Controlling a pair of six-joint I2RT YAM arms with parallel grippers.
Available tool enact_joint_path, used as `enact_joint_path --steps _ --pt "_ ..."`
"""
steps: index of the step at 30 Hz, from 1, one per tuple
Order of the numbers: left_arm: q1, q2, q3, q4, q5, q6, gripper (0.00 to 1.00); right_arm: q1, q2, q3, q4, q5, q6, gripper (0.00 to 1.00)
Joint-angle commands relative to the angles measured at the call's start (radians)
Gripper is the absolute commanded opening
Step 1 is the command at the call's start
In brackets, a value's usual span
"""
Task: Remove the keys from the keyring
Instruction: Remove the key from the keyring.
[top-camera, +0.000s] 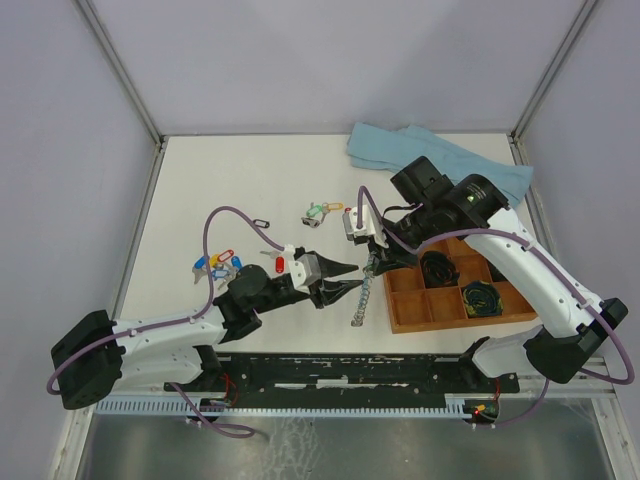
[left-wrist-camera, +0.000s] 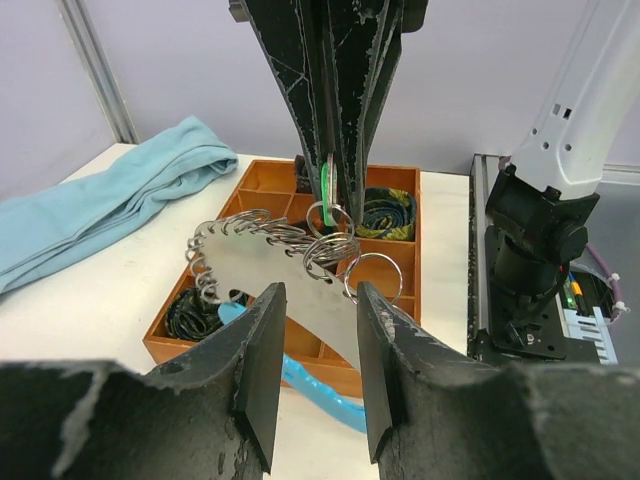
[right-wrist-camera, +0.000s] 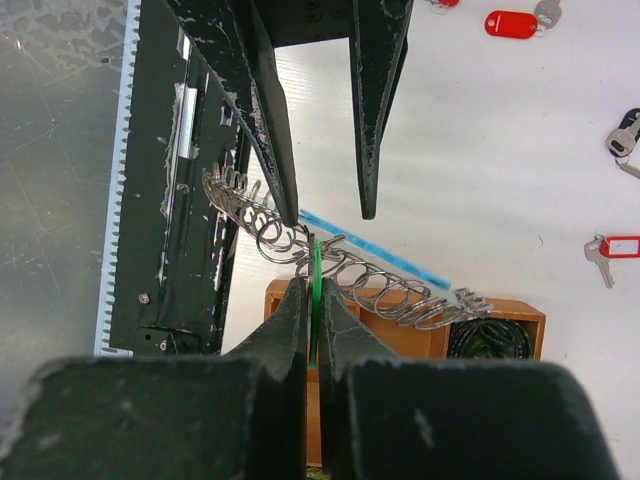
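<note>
Keyring (left-wrist-camera: 300, 245): bright silvery metal loops, shiny and reflective. Its light-blue arc (left-wrist-camera: 310, 390) is smooth glossy plastic. Green tag (left-wrist-camera: 327, 182): smooth plastic. Left gripper (left-wrist-camera: 318, 298) and right gripper (right-wrist-camera: 316, 288) fingers are black hard plastic, matt, scuffed whitish along the edges. Tray (left-wrist-camera: 262, 170): orange-brown wood, matt. Cloth (left-wrist-camera: 110, 200): soft light-blue fabric, matt, creased. Table (right-wrist-camera: 500, 150): white, smooth, matt. Red tag (right-wrist-camera: 510, 24): glossy plastic. Keys (right-wrist-camera: 620, 135): dull silver metal.
</note>
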Motion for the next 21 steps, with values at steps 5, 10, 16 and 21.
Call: enact_joint_path --steps 5,10,16,21 --pt "0.002 -0.001 0.050 0.064 0.025 0.051 0.41 -0.002 -0.028 0.016 0.011 -0.054 -0.017 0.01" --pt "0.002 -0.007 0.058 0.047 0.030 0.086 0.41 -0.002 -0.028 0.017 0.009 -0.056 -0.019 0.01" --pt "0.002 -0.013 0.072 0.019 0.059 0.106 0.40 -0.001 -0.028 0.015 0.009 -0.059 -0.020 0.01" --pt "0.002 -0.007 0.082 0.005 0.075 0.106 0.34 -0.002 -0.028 0.016 0.008 -0.061 -0.020 0.01"
